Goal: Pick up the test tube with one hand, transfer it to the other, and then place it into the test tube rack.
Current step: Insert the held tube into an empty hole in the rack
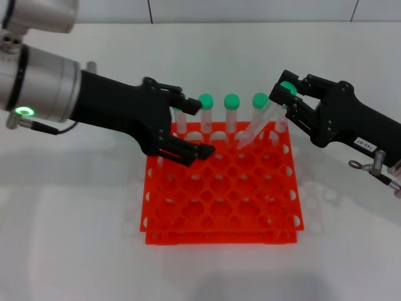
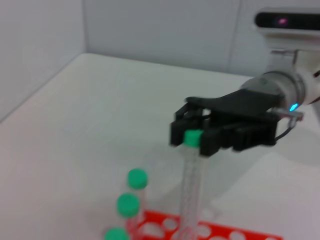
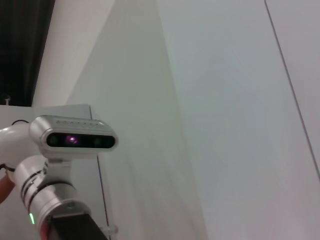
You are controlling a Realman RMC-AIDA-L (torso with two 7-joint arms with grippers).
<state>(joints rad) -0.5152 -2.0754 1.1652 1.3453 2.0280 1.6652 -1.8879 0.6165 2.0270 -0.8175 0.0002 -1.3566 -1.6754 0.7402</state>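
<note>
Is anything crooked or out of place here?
Yes: the test tube held by the right claw leans sharply, its bottom at the rack's back row, while the neighbouring tubes stand upright. Nothing looks spilled or broken.

The only printed thing here is a small white sticker (image 1: pixel 364 144) on the side of the right gripper (image 1: pixel 283 99), seen from the head view. It carries a short line of dark characters, too small for me to read. Nothing else bears any text, brand, number or sign.
</note>
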